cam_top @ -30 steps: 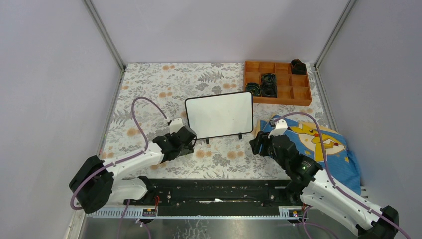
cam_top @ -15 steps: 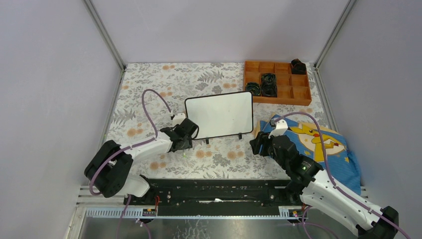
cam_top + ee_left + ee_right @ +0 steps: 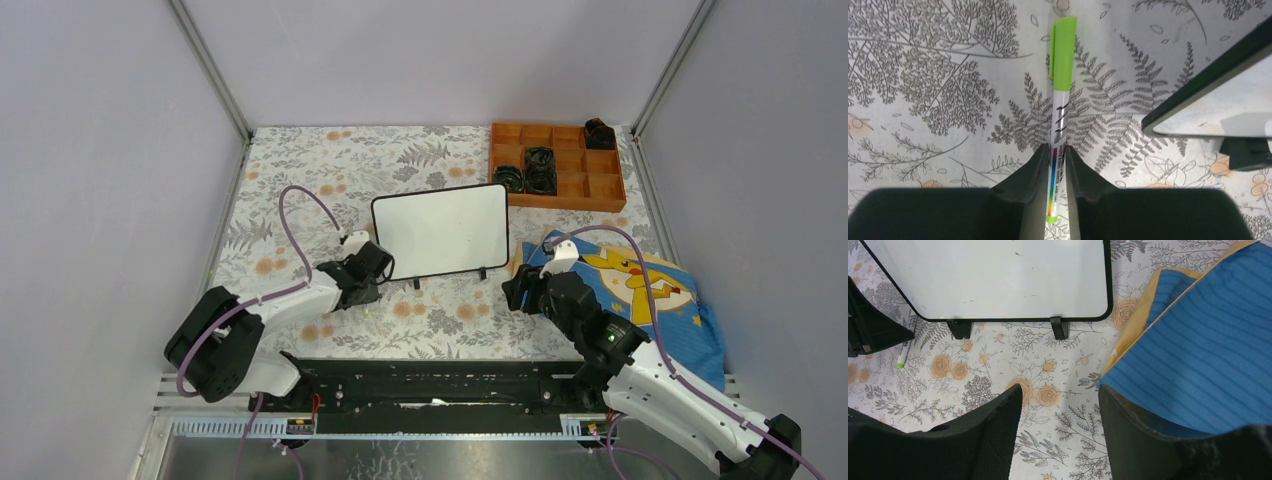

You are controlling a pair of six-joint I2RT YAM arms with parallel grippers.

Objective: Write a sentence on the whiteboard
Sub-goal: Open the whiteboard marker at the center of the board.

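Top external: whiteboard (image 3: 440,230) stands upright on its small feet mid-tabletop (image 3: 330,170), face blank, no sentence on it yet. Left pincer (image 3: 362,296) is low at the board's near-left corner; right pincer (image 3: 516,290) hangs off the near-right corner, beside the blue cloth (image 3: 650,300). Left wrist: fingers are nearly together over a green-capped marker (image 3: 1060,115) lying flat on the tabletop, near its tail end but not yet clamping it, with the cap on and pointing away; the board's corner and one foot sit just to the right. Right wrist: fingers apart, nothing between them, looking at the board's lower edge and both feet, cloth to the right. Risks as I judge them: the grip would sit far back on the barrel, so the marker may pivot or slip on lifting; the cap has to come off before any stroke; the board rests on feet alone, so pressing with the tip could push it back or topple it unless the right arm braces it.
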